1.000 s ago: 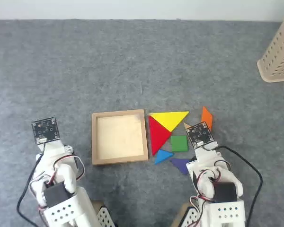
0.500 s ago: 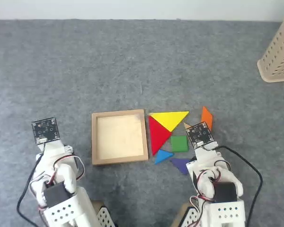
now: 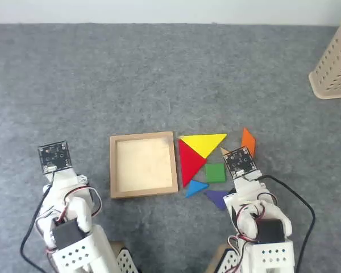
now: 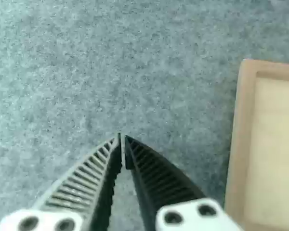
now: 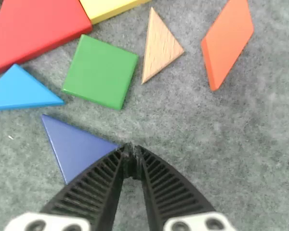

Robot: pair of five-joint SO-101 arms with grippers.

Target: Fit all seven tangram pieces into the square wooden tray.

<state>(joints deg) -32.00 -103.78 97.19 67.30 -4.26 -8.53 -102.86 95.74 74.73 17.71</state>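
Order matters for this opening step, since the pale square wooden tray (image 3: 142, 137) holds nothing and all seven pieces lie on the grey carpet (image 3: 159, 74) to its right. The large red triangle (image 3: 189, 160) lies just beside the tray's rim, with the large yellow triangle (image 3: 204, 143) against it. The green square (image 5: 100, 71), small light-blue triangle (image 5: 20, 91), small plain-wood triangle (image 5: 160, 47), orange parallelogram (image 5: 228, 39) and dark-blue triangle (image 5: 74, 148) are scattered loosely nearby. The right gripper (image 5: 131, 149) hangs over bare carpet by the dark-blue triangle's corner, jaws pressed together and holding nothing. The left gripper (image 4: 121, 138) is likewise closed and empty, above carpet beside the tray. Best, I judge, to spread the right jaws wide, take a big triangle first, grip squarely across its thin edges, and seat it into a tray corner so later pieces have straight sides to butt against. Flat pieces may slip on carpet, so descend low before closing.
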